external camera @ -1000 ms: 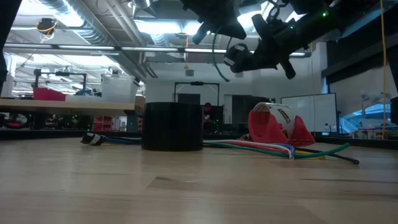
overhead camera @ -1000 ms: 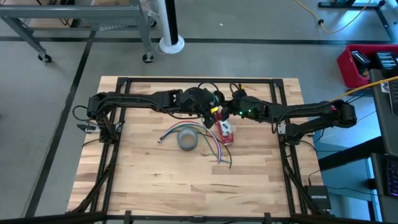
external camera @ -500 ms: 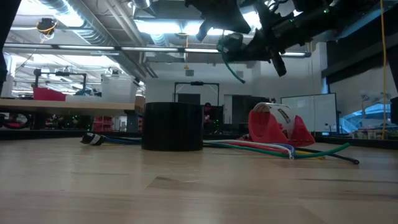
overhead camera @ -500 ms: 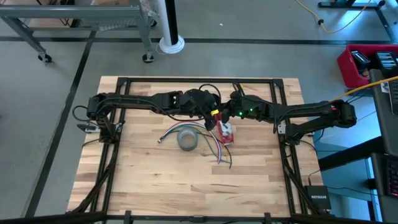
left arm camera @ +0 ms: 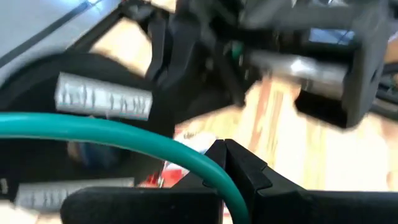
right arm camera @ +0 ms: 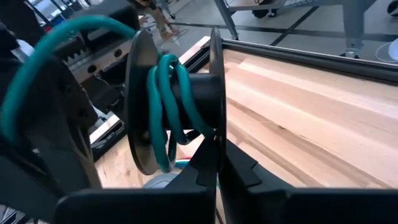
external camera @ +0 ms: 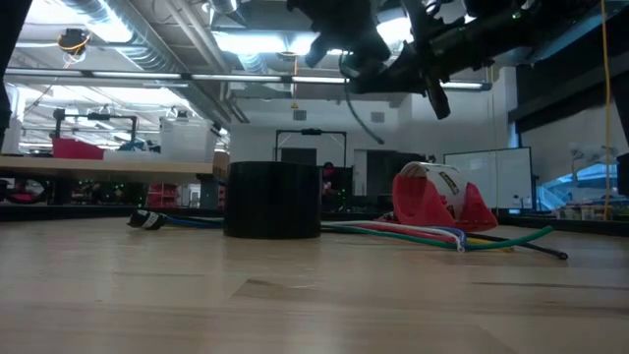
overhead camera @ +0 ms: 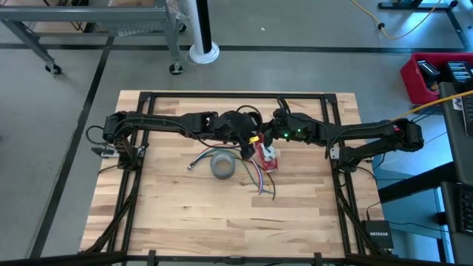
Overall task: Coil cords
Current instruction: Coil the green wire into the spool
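Both arms meet above the middle of the table, their wrists nearly touching. The right gripper (right arm camera: 214, 177) is pinched shut on the rim of a small black spool (right arm camera: 180, 102), holding it up off the wood. The cord (right arm camera: 165, 106) — thin and green — sits in a few turns around the spool's hub, just beyond the right fingertips. The left gripper (left arm camera: 224, 158), close beside it, is clamped narrow on the cord's free run, which arcs away from its fingertips toward the spool.

The cord looks light, limp and fairly slick, so it will likely sag or slide off the hub unless kept taut; gripping it near the spool seems wisest.

Below the grippers, on the table (overhead camera: 185, 214), lie a grey tape roll (overhead camera: 222, 165), a red tape dispenser (overhead camera: 269, 158) and a loose fan of coloured cords (overhead camera: 255, 176).
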Motion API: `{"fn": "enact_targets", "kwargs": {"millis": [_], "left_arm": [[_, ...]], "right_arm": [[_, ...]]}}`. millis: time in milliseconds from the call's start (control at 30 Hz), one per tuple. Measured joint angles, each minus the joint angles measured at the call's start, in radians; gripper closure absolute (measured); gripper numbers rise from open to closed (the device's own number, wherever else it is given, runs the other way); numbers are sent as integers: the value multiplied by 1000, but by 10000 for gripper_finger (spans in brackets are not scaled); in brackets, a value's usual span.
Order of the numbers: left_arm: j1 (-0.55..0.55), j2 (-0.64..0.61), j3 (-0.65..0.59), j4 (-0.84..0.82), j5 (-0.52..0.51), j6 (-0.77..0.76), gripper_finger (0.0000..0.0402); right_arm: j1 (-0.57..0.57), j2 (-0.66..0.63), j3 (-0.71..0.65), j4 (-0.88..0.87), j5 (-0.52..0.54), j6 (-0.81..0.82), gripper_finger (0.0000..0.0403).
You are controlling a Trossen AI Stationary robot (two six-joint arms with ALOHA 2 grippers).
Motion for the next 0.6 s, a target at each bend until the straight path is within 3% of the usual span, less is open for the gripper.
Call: {"fn": "enact_targets", "kwargs": {"millis": [367,600], "left_arm": [[0,-2,0,-87,0,84,369],[0,-2,-1,-192,-3,-14,333]], "right_arm": [[0,0,0,-2,9,0,400],[0,0,0,-2,12,-17,400]]}}
